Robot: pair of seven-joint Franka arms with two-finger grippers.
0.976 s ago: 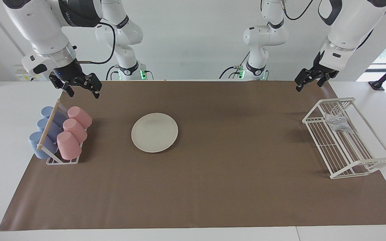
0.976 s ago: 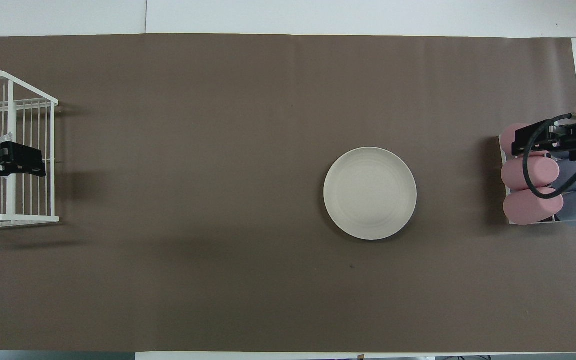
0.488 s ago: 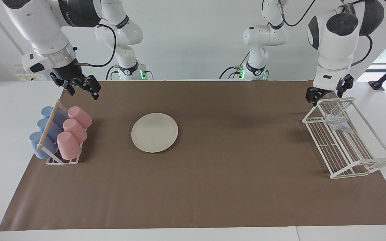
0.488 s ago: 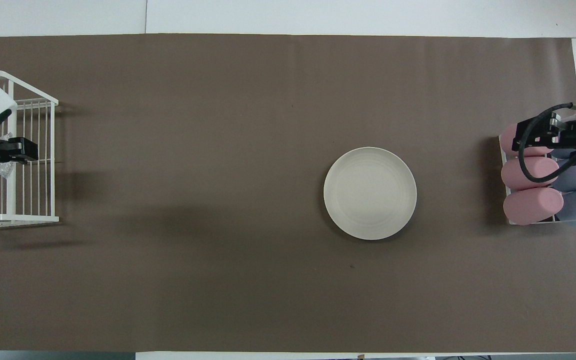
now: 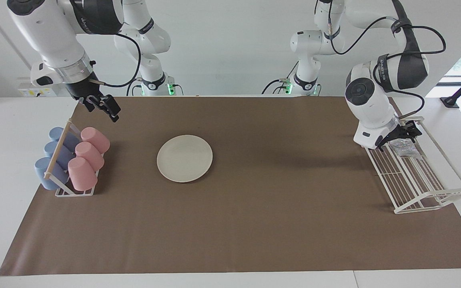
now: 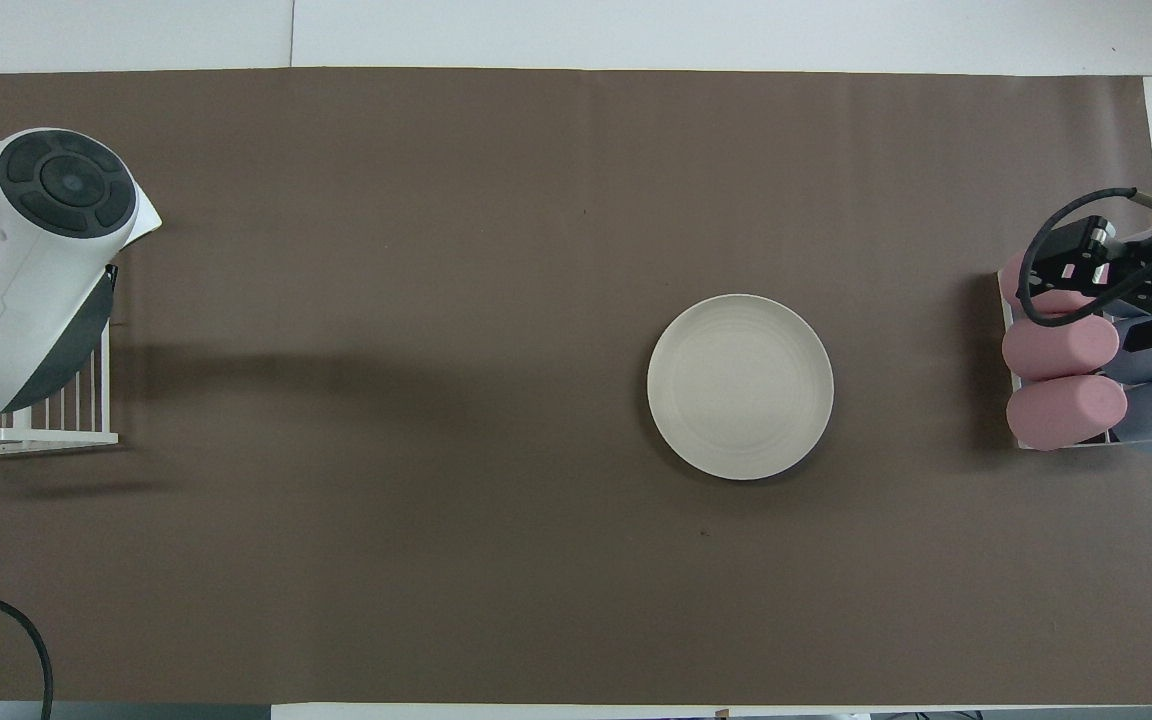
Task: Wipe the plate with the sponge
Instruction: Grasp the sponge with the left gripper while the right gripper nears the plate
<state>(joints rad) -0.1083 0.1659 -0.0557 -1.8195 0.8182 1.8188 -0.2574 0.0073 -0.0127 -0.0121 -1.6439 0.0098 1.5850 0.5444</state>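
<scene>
1. The left claw (image 5: pixel 403 133) is low at the wire rack (image 5: pixel 418 188), right at the sponge (image 5: pixel 405 147), fingers apart and nothing held. Judgement: it is going in for the pickup.
2. The sponge lies inside the rack at the end nearer the robots, toward the left arm's end of the table (image 5: pixel 254 224). Whether a fingertip already touches it cannot be told.
3. In the overhead view the left arm's white wrist covers that end of the rack (image 6: pixel 66 425), so neither sponge nor left claw shows there.
4. The plate (image 5: pixel 185 158) lies flat on the brown mat (image 5: pixel 254 224), about mid-depth, toward the right arm's end, well apart from the sponge. It sits open and uncovered, probably so a wipe from above is easy.
5. The right claw (image 5: pixel 103 106) hangs in the air over the mat's edge near the cup rack (image 5: pixel 64 176), fingers apart, empty. This arm waits, likely kept clear for the plate.
6. The cup rack holds three pink cups (image 5: pixel 88 154) and three blue cups (image 5: pixel 65 155) lying on their sides, beside the plate but not touching it.
7. In the way: the rack's wire walls and top rail box in the sponge, so the claw probably needs a steep entry and lift-out. The mat between rack and plate carries nothing.
</scene>
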